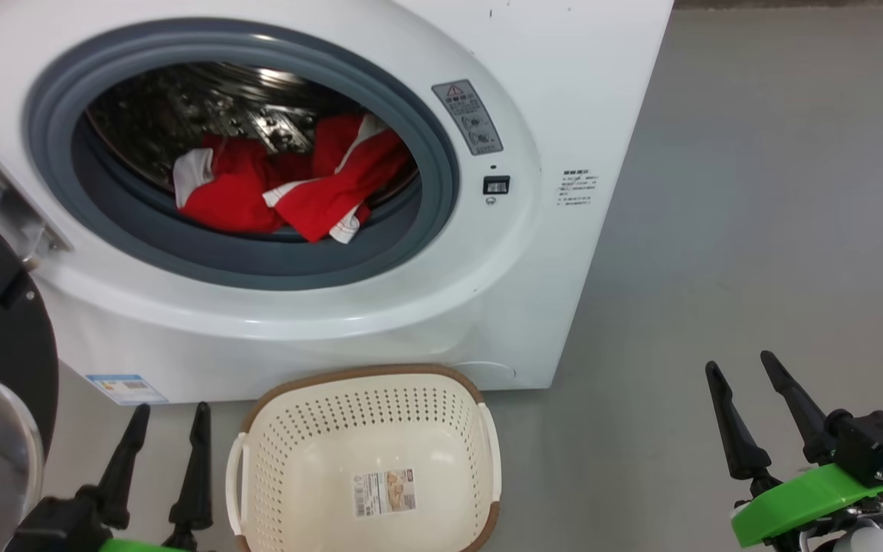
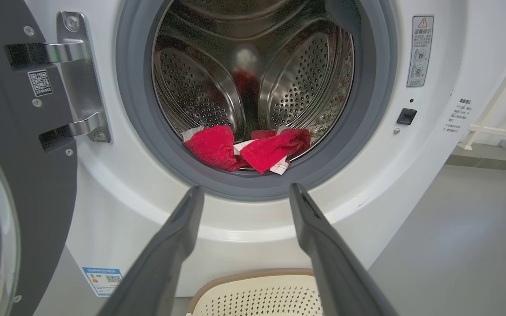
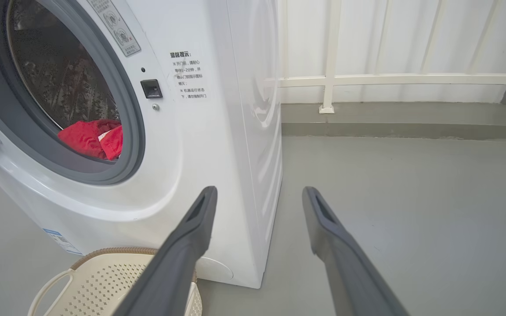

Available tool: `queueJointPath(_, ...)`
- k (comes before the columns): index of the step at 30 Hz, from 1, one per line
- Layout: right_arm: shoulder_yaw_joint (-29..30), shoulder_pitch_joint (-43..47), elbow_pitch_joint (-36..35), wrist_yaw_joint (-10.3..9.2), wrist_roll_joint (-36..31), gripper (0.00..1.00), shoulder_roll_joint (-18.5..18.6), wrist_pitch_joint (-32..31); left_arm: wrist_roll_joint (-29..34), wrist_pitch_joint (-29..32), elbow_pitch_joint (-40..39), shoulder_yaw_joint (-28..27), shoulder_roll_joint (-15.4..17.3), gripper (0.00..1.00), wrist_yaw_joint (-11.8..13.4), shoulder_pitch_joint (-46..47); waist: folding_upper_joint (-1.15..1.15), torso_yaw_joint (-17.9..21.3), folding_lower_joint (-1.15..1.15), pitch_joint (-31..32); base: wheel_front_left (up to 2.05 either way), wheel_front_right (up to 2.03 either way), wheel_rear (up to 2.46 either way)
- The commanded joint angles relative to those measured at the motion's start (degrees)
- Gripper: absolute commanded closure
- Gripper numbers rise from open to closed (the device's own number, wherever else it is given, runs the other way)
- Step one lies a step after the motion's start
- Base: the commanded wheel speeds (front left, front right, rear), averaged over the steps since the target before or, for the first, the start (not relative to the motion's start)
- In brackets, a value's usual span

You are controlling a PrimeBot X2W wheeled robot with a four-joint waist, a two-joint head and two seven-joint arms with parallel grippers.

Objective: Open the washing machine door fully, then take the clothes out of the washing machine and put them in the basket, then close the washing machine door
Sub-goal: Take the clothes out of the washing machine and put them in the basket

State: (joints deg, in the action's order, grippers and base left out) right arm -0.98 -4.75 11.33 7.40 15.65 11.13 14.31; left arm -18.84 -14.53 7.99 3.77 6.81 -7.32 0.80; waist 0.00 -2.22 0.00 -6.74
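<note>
The clothes (image 1: 234,201) lie heaped behind the grey rubber ring (image 1: 257,259), so your left tool (image 1: 172,408), spread wide and empty, may snag them short of the basket (image 1: 380,414).

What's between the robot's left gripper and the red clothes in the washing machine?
Between the left gripper and the clothes: only the washing machine's white front and grey rubber ring, seen in the left wrist view.

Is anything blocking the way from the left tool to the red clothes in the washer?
Nothing visible. The door hangs open off to the left, and the left tool faces the clothes through the grey ring.
</note>
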Motion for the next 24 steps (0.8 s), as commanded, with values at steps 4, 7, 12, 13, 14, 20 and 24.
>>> queueJointPath(4,-1.4,-2.8,-2.1,0.09,-0.9,0.0,0.4,0.7,-0.2,-0.5,1.6,-0.1,2.0,0.0,-0.2,5.7,0.0,0.8,0.0,-2.8,0.0,0.0,0.0)
queueJointPath(7,-1.5,-3.8,-2.5,0.09,-1.1,0.0,0.1,0.7,-0.7,-0.5,4.2,2.6,3.3,0.0,-0.2,10.2,0.0,1.2,0.0,-5.2,0.0,0.0,0.0)
queueJointPath(12,-1.9,-6.3,-2.8,0.09,-1.3,0.0,-0.8,0.7,-2.1,0.5,12.3,8.8,6.3,0.0,-0.2,20.7,0.0,2.3,0.0,-9.5,0.0,0.0,0.0)
queueJointPath(13,-2.0,-6.8,-2.9,0.09,-1.4,0.0,-1.0,0.7,-2.6,1.1,14.0,10.0,6.7,0.0,-0.2,23.2,0.0,2.5,0.0,-10.3,0.0,0.0,0.0)
queueJointPath(14,-2.1,-7.3,-2.9,0.09,-1.5,0.0,-1.2,0.7,-3.4,2.0,15.6,11.3,7.1,0.0,-0.2,25.7,0.0,2.8,0.0,-11.2,0.0,0.0,0.0)
queueJointPath(20,-3.0,-10.0,-3.2,0.09,-1.8,0.0,-2.3,0.7,-6.6,6.6,22.6,17.4,9.4,0.0,-0.2,37.3,0.0,4.4,0.0,-15.1,0.0,0.0,0.0)
queueJointPath(24,-3.5,-11.9,-3.2,0.09,-1.8,0.0,-2.9,0.7,-9.0,9.1,27.5,22.4,11.2,0.0,-0.2,45.0,0.0,5.8,0.0,-17.4,0.0,0.0,0.0)
